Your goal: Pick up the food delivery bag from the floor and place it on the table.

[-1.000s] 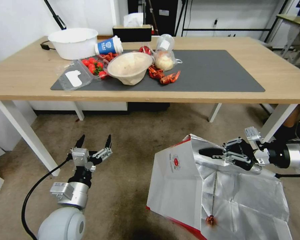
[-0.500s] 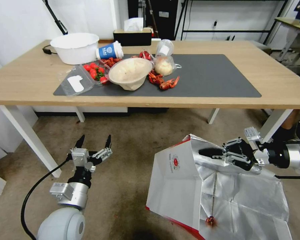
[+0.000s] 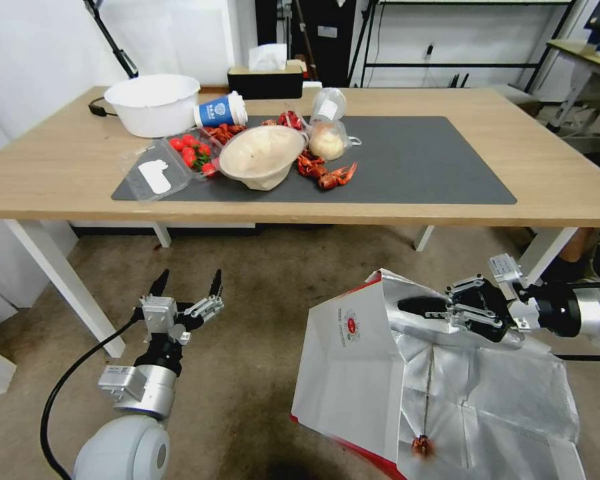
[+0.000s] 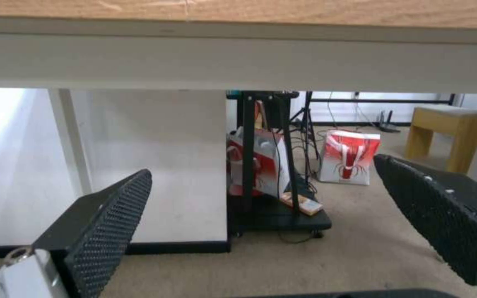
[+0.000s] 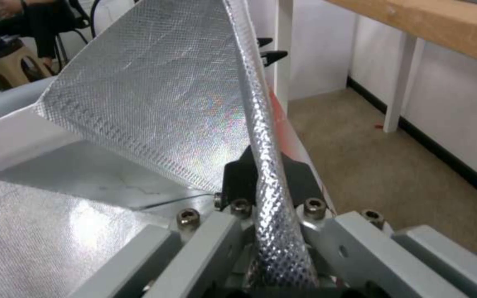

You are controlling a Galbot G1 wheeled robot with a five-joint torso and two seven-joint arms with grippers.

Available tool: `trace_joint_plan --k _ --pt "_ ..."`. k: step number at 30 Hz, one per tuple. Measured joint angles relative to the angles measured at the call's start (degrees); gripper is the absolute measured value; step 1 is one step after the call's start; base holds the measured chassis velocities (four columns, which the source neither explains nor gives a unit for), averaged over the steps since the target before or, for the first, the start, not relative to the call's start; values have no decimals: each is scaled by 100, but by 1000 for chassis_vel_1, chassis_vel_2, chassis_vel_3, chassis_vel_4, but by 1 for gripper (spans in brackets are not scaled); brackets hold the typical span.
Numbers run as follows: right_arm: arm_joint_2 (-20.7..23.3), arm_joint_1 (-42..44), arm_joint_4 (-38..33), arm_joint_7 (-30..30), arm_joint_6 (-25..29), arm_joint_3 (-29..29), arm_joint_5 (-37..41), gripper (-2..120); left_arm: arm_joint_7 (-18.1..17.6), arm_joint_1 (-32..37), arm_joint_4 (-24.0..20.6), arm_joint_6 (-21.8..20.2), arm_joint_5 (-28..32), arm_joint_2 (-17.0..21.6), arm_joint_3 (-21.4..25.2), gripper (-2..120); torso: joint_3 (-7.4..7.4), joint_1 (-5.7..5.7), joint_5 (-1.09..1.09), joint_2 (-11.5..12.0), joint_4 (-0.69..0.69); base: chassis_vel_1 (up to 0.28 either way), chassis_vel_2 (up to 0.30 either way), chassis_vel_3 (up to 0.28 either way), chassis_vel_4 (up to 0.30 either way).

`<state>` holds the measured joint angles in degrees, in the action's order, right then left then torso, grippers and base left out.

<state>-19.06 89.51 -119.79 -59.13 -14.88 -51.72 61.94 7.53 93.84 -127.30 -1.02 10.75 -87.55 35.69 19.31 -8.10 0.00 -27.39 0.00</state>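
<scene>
Silver foil lining shows across the open top of the food delivery bag [image 3: 380, 373], which sits low in front of the desk [image 3: 47, 180] with its white face and small red round logo turned toward the left side; whether its base touches the floor [image 3: 260, 333] cannot be told. The right hand [image 3: 423, 308] reaches in from the right and is clamped on the upper foil rim of the bag, and in the right wrist view the rim [image 5: 266, 165] runs straight between the 2 black fingers [image 5: 299, 178]. The left hand [image 3: 188, 285] hangs above the carpet to the left of the bag, well apart from it, its 2 fingers spread wide with nothing between them; in the left wrist view the textured pads [image 4: 112, 223] frame the desk's underside. On the desk, the dark grey mat [image 3: 413, 167] carries a beige bowl [image 3: 260, 155], cherry tomatoes in a clear box [image 3: 190, 150], red crayfish [image 3: 330, 175] and a blue cup [image 3: 219, 111] lying on its side beside a white basin [image 3: 152, 103].
</scene>
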Motion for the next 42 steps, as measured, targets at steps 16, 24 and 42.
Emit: trace_joint_plan --k 16,24,42 --pt "-69 -26 62 -48 0 53 -47 0 6 -24 46 -9 -17 11 -16 100 248 -146 0 -392 0 0 0 0 0" --pt "-51 -24 52 -52 -11 60 -49 0 6 -19 47 -10 -17 20 -15 100 369 -223 0 -593 0 0 0 0 0" --pt "8 4 7 -56 -19 4 -34 0 11 26 -11 -10 -23 19 -19 100 634 -394 0 -1026 0 0 0 0 0"
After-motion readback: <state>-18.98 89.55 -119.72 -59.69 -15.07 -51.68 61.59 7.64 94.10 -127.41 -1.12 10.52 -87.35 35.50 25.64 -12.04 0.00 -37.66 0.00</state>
